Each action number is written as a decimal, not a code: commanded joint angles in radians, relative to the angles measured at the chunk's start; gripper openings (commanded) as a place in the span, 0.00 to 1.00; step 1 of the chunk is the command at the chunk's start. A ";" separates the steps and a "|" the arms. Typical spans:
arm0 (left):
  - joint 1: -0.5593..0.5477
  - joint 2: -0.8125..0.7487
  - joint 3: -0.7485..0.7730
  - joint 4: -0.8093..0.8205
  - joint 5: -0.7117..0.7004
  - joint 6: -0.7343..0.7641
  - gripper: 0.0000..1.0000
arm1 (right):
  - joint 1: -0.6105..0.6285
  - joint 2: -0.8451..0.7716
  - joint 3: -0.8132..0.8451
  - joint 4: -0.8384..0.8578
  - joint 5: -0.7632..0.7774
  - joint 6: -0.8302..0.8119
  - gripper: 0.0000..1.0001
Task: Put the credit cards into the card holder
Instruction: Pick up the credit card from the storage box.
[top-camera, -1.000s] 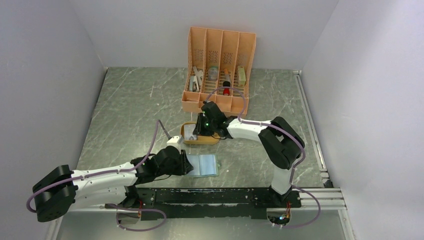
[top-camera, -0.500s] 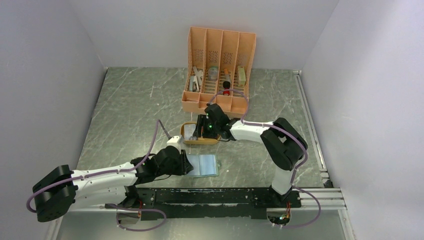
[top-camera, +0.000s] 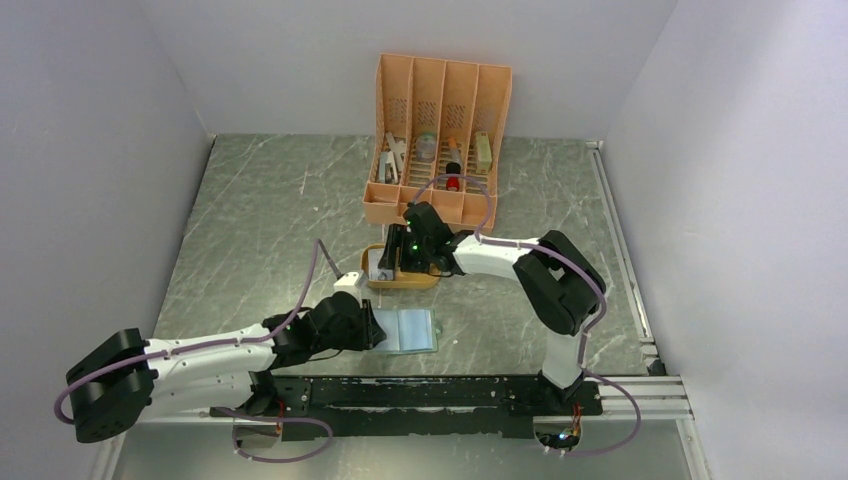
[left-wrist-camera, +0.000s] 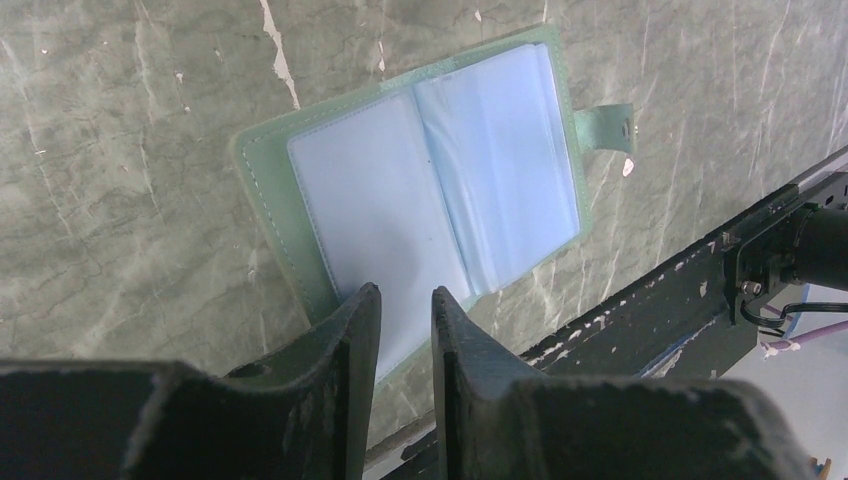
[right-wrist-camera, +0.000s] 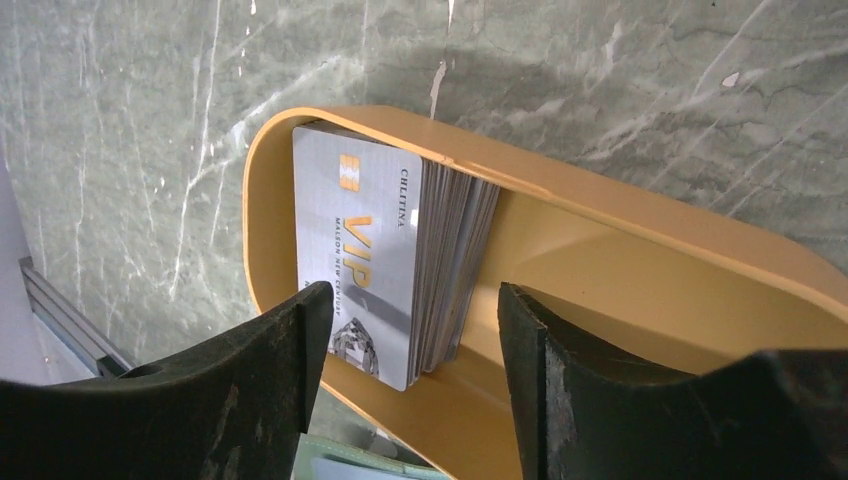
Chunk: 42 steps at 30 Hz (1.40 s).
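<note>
Left arm (top-camera: 200, 355): is lying low over the counter (top-camera: 260, 220), stretching from its base toward 2 o'clock, wrist tipping down over the holder's near-left edge.
Left claw (left-wrist-camera: 402, 292): is keeping its fingers almost together with a slim gap; the tips are overlapping the holder's near edge, and I cannot tell whether they are pinching it or only hovering above it.
Right arm (top-camera: 520, 260): is rising from its base toward 12 o'clock, then bending at the elbow and reaching toward 9 o'clock, wrist pointing down into the tray.
Right claw (right-wrist-camera: 415, 290): is standing released, fingers spread wide and straddling the card stack, one on each side, gripping nothing.
Cards (right-wrist-camera: 375, 250): are standing on edge as one tight stack against one end of the tray; one silver face marked VIP is showing, and the many edges behind it are too fine to count.
Holder (left-wrist-camera: 430, 190): one, lying open and flat on the counter, two clear pockets facing up, its strap tab sticking out at 3 o'clock in the left wrist view.
Tray (right-wrist-camera: 620, 270): one orange oval, sitting at 12 o'clock from the holder, near it but apart.
Organizer (top-camera: 440, 130): one, with four slots, standing at 12 o'clock from the tray.
</note>
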<state>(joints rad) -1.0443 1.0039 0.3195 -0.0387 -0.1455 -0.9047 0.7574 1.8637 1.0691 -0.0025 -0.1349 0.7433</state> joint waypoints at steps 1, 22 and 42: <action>-0.002 0.006 0.033 0.011 -0.016 0.010 0.31 | -0.004 0.035 0.021 -0.065 0.020 -0.003 0.64; -0.002 0.030 0.040 0.020 -0.014 0.013 0.30 | -0.035 -0.038 -0.089 -0.002 0.007 0.021 0.43; -0.002 0.041 0.051 0.018 -0.008 0.018 0.30 | -0.041 -0.097 -0.121 0.028 0.013 0.031 0.23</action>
<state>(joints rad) -1.0443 1.0412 0.3344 -0.0349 -0.1459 -0.9043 0.7273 1.7958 0.9722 0.0608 -0.1459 0.7841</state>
